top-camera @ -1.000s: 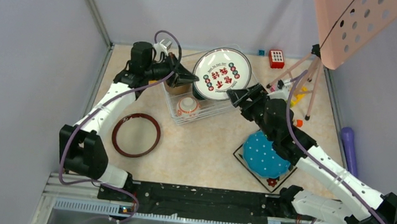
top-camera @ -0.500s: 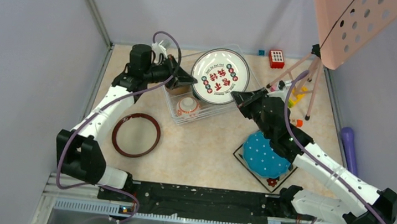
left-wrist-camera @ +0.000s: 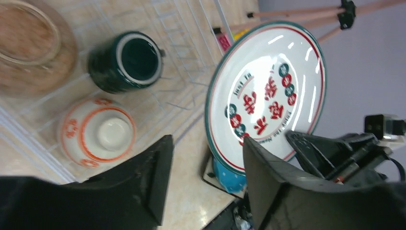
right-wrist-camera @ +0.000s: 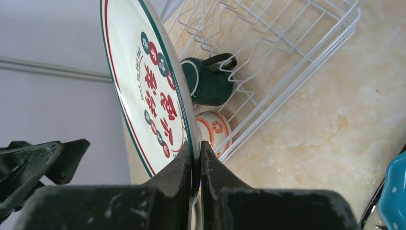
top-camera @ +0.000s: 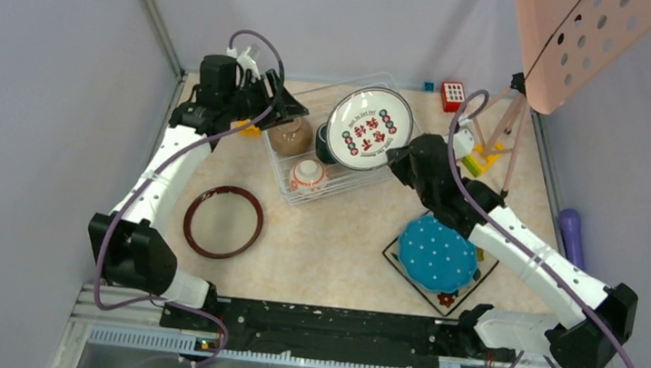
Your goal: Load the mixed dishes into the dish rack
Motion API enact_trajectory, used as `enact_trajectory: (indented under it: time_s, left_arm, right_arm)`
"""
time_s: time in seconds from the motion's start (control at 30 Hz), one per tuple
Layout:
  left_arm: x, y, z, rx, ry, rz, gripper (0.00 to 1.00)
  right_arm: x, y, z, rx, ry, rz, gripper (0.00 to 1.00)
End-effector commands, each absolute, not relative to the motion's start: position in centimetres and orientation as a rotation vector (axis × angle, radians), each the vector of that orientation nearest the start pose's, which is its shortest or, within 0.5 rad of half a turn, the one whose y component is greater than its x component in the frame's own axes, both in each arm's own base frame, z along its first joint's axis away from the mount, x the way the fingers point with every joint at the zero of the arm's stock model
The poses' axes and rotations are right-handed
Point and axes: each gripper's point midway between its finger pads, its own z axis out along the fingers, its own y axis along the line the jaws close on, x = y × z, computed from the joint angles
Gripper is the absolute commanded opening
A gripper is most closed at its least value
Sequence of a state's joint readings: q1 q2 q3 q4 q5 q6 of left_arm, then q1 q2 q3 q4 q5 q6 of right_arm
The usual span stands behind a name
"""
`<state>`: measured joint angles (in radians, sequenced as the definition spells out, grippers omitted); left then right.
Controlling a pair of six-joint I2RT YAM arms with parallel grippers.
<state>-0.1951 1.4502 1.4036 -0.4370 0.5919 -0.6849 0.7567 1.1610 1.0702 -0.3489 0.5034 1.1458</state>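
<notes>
Dish rack point(top-camera: 351, 180): qty 1, white wire, far-centre of worktop point(top-camera: 332, 258).

**Top view.** Dishes: 7 total.
- In rack, 3: brown bowl point(top-camera: 290, 135), dark green mug point(top-camera: 327, 144) (partly hidden behind the held plate), small orange-and-white patterned bowl point(top-camera: 307, 174).
- Held, 1: white plate with red characters point(top-camera: 369, 127), tilted face up over rack's right part. Can't tell if it touches the wire.
- On worktop, 3: blue white-dotted plate point(top-camera: 436, 253) lying on black square plate point(top-camera: 453, 295) (only edges and corners show), near-right. Dark red-rimmed round plate point(top-camera: 224, 221), near-left, well apart from rack.

End effectors: 2. Right end effector point(top-camera: 397, 160) is clamped on the white plate's rim. Left end effector point(top-camera: 291, 112) is at rack's far-left corner, just beside brown bowl, fingers apart, nothing held.

Misc: red keypad toy point(top-camera: 453, 95), qty 1, far side, right of rack.

**Left wrist view.**
- Own fingers spread wide, nothing btwn them.
- Shows mug interior, patterned bowl and the plate face w/ characters.
- Brown bowl is cut off at top-left frame edge.
- Blue plate is only a sliver under the white plate.
- Black square plate shows only an edge and corner; red-rimmed plate is out of frame.

**Right wrist view.**
- Both fingers pinched tight on the white plate's rim.
- Mug handle is plain here; top view doesn't show it.
- Patterned bowl is half hidden behind the plate.
- Brown bowl is not seen.
- Blue plate is cut off at bottom-right corner.
- Rack dividers are clearest in this view.
</notes>
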Motion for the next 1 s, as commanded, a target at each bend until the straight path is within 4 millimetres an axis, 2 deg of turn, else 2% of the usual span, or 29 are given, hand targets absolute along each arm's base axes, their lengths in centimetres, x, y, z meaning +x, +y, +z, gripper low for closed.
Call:
enact_trajectory:
  time_s: [0.0, 0.1, 0.23, 0.37, 0.47, 0.67, 0.77, 0.83, 0.97]
  left_arm:
    - [40.0, -15.7, 30.9, -0.176, 2.083, -0.952, 0.64]
    - [42.5, -12.9, 31.0, -0.180, 2.017, -0.771, 0.65]
    - [46.5, -8.3, 30.2, -0.228, 1.952, -0.439, 0.63]
    - [49.7, -5.9, 29.2, -0.207, 1.952, -0.299, 0.61]
    - [52.2, -4.6, 27.3, -0.211, 1.991, -0.248, 0.61]
    - [56.2, -3.9, 24.0, -0.226, 2.002, -0.325, 0.60]
    - [57.8, -4.4, 22.7, -0.203, 1.989, -0.365, 0.60]
    - [58.7, -3.4, 21.8, -0.213, 1.990, -0.374, 0.60]
    - [59.6, -4.6, 19.5, -0.162, 2.056, -0.471, 0.56]
  right_arm:
    - [32.2, 21.9, 30.0, 0.745, 1.902, 0.676, 0.00]
    - [32.6, 21.7, 30.3, 0.743, 1.928, 0.632, 0.00]
    - [32.9, 20.2, 30.4, 0.747, 1.925, 0.551, 0.00]
    - [32.6, 18.9, 29.6, 0.753, 1.918, 0.536, 0.00]
    - [32.3, 17.7, 28.1, 0.769, 1.941, 0.496, 0.00]
    - [30.8, 14.2, 25.9, 0.777, 1.974, 0.396, 0.00]
    - [29.5, 12.2, 25.1, 0.770, 1.981, 0.334, 0.00]
    - [28.5, 10.9, 24.6, 0.775, 1.981, 0.288, 0.00]
    - [27.0, 8.9, 23.4, 0.789, 1.976, 0.230, 0.00]
